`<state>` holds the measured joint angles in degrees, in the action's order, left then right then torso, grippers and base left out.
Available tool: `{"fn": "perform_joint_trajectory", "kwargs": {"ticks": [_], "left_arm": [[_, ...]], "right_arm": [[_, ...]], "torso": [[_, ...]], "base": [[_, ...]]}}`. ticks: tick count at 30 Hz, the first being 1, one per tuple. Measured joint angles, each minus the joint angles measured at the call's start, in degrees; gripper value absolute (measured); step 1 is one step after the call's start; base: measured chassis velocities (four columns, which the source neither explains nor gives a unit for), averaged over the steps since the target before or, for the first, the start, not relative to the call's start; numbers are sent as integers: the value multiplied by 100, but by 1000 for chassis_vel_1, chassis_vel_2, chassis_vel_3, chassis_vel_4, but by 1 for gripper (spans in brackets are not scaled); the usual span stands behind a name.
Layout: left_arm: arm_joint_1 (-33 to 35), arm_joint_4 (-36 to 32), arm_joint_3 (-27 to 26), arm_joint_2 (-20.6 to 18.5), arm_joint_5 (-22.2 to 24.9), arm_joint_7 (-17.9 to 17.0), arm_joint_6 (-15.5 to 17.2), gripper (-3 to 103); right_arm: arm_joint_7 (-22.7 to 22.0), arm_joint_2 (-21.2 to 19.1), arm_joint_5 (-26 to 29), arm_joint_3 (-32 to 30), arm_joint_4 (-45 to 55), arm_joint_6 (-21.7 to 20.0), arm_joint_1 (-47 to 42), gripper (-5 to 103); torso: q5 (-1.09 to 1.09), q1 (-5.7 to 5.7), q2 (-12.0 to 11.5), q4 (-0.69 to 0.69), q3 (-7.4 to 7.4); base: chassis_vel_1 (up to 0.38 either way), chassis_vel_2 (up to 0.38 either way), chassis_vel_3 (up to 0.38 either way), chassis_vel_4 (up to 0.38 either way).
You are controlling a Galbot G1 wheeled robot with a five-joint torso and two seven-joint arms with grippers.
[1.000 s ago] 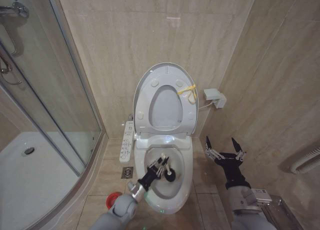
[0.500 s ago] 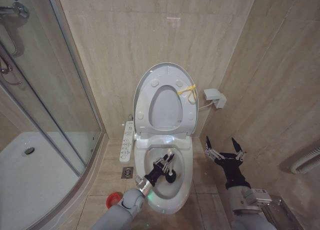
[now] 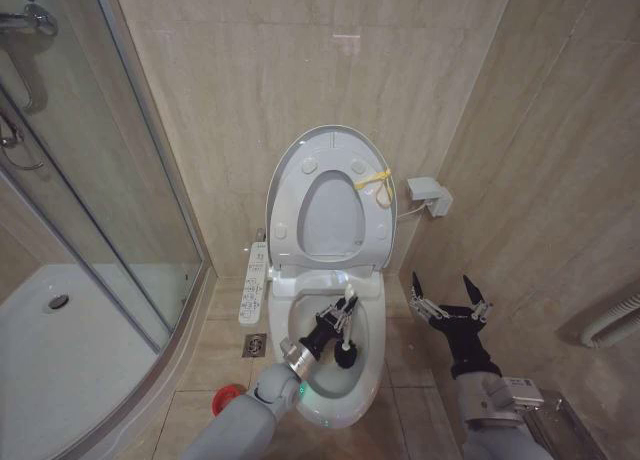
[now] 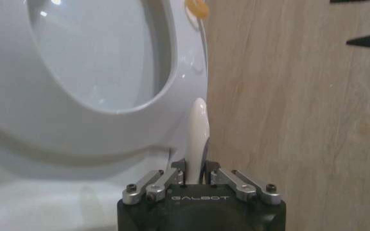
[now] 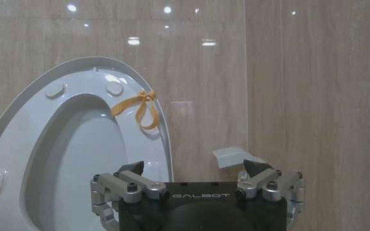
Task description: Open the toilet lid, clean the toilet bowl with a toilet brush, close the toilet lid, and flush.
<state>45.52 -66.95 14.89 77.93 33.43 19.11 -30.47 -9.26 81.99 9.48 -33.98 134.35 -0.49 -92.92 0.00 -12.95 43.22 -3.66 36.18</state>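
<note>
Starting at the left, there's a curved glass shower enclosure (image 3: pixel 90 180) over a white shower tray (image 3: pixel 60 350), and a little round red cup holder (image 3: pixel 228 398) sits on the beige floor tiles next to the toilet. The left gripper (image 3: pixel 338 318) is down inside the elongated white ceramic toilet bowl (image 3: pixel 365 375), clamped on the thin white stick handle of the toilet brush (image 3: pixel 345 342), with the dark bristle head resting low in the bowl. That arm comes in from the bowl's front-left, forearm angled down, wrist tipped so the handle points up past the fingers. For a decent scrub I'd say keep the bristles pressed on the ceramic and sweep around the wall, not just poke the middle, and stay clear of the raised white ring-shaped seat (image 3: pixel 330 215) behind. The large glossy white oval toilet lid (image 3: pixel 330 140) stands open against the wall, yellow tie at its right edge. Over on the right, the right gripper (image 3: pixel 449 298) just hangs beside the bowl, fingers spread wide, holding nothing.
</note>
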Motion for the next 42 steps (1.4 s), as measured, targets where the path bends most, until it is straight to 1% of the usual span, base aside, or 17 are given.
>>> {"fn": "perform_joint_trajectory", "kwargs": {"ticks": [5, 8, 11, 14, 18, 26, 29, 30, 33, 42], "left_arm": [[-26, 54, -20, 4, -7, 2, -21, 19], [-97, -179, 10, 5, 1, -68, 54, 19], [-105, -237, 41, 34, 12, -102, 82, 19], [-91, -203, 63, 76, 15, -113, 91, 19], [-70, 23, 68, 144, -3, -90, 53, 19], [-407, -188, 41, 177, 96, -169, 185, 19], [-498, 104, 21, 303, 97, -147, 131, 19], [-498, 104, 21, 303, 97, -147, 131, 19], [-493, 382, 25, 386, 90, -52, 25, 19], [-631, 384, 37, 503, 123, -34, 11, 19]], "right_arm": [[0, 0, 0, 0, 0, 0, 0, 100], [0, 0, 0, 0, 0, 0, 0, 100], [0, 0, 0, 0, 0, 0, 0, 100], [0, 0, 0, 0, 0, 0, 0, 100], [0, 0, 0, 0, 0, 0, 0, 100], [0, 0, 0, 0, 0, 0, 0, 100], [0, 0, 0, 0, 0, 0, 0, 100], [0, 0, 0, 0, 0, 0, 0, 100], [0, 0, 0, 0, 0, 0, 0, 100], [0, 0, 0, 0, 0, 0, 0, 100]], "torso": [[0, 0, 0, 0, 0], [0, 0, 0, -2, 0], [0, 0, 0, -2, 0], [0, 0, 0, -1, 0], [0, 0, 0, 0, 0], [0, 0, 0, -2, 0], [0, 0, 0, -1, 0], [0, 0, 0, -1, 0], [0, 0, 0, 0, 0], [0, 0, 0, -2, -1]], "base": [[0, 0, 0, 0], [0, 0, 0, 0], [0, 0, 0, 0], [0, 0, 0, 0], [0, 0, 0, 0], [0, 0, 0, 0], [0, 0, 0, 0], [0, 0, 0, 0], [0, 0, 0, 0], [0, 0, 0, 0]]}}
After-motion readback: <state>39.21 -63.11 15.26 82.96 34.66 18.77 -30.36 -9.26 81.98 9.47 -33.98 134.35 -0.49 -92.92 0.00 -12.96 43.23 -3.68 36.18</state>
